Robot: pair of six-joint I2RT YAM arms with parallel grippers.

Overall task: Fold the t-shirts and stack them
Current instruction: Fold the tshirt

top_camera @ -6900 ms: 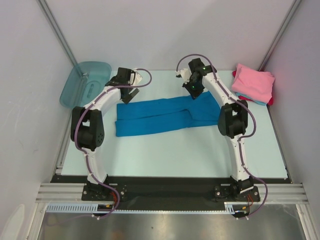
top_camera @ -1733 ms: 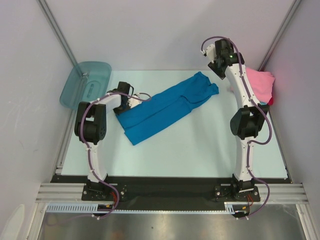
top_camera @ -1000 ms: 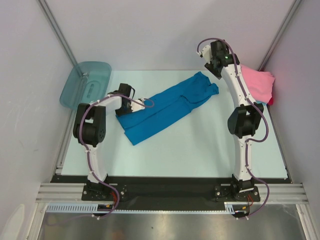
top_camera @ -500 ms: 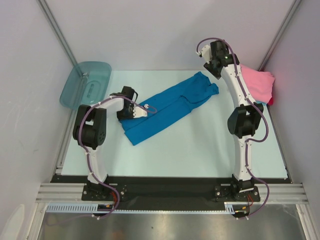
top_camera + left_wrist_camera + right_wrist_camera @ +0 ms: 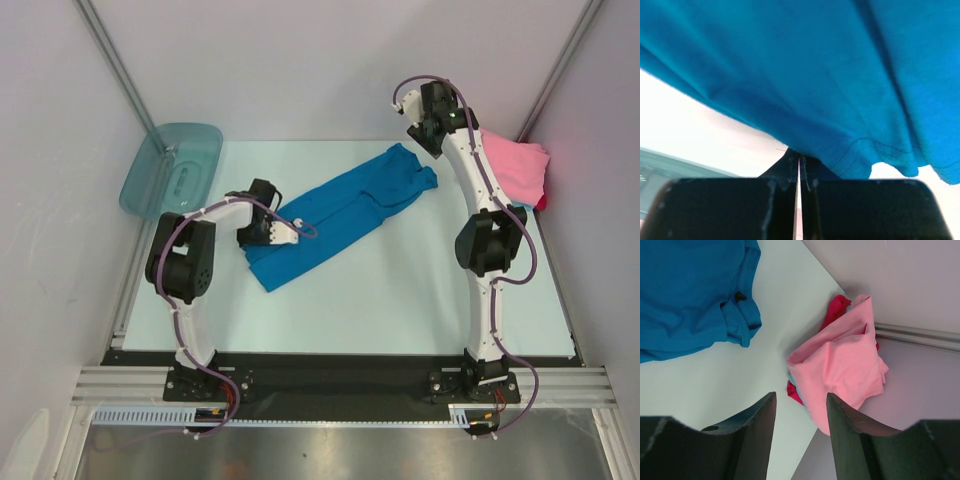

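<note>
A bright blue t-shirt (image 5: 340, 215) lies folded into a long strip, slanting across the table from near left to far right. My left gripper (image 5: 288, 232) is low over the strip's left part, shut on a fold of the blue cloth. In the left wrist view, the blue t-shirt (image 5: 805, 75) has its edge at the tips of the closed left gripper (image 5: 799, 160). My right gripper (image 5: 428, 140) hangs raised above the far right, open and holding nothing. The right wrist view shows that right gripper (image 5: 799, 407) over bare table between the blue t-shirt (image 5: 685, 295) and a pink t-shirt (image 5: 845, 365).
The pink t-shirt (image 5: 518, 165) tops a small pile at the far right corner, with a red edge (image 5: 837, 307) and a light blue one beneath. A translucent teal tub (image 5: 170, 165) stands at the far left. Grey walls close in both sides.
My left gripper has slid right and toward the near side across the blue shirt, taking the cloth edge with it. The right arm has stayed still over the last second.
</note>
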